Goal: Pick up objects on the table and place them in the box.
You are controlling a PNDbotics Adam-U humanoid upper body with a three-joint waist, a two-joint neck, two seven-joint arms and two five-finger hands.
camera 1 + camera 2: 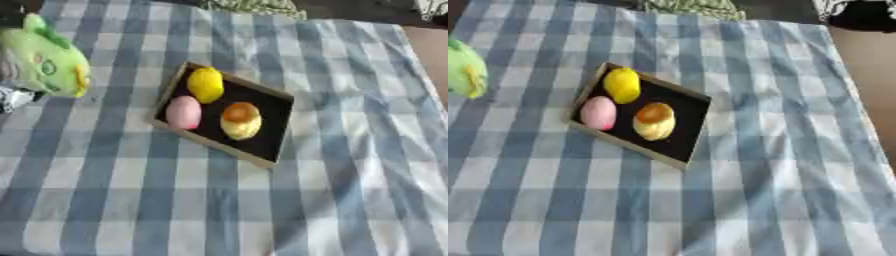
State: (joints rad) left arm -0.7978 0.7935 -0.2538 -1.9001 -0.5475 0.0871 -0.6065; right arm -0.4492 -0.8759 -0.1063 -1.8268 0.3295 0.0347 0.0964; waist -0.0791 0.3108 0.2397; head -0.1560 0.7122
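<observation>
A shallow box (264,136) with a wooden rim and a black floor lies askew in the middle of the checked cloth. Inside it are a yellow lemon-shaped thing (206,84), a pink egg-shaped thing (183,112) and a yellow bun with an orange-brown top (241,120). A green plush toy (48,62) hangs at the left edge, left of the box and apart from it. Dark and silver parts of my left hand (12,97) show behind and under the toy and seem to be curled round it. Most of the hand is cut off by the edge.
The blue and white checked cloth (350,190) covers the table. Its right edge (846,60) gives way to brown floor. Patterned and dark things (859,12) lie beyond the far edge.
</observation>
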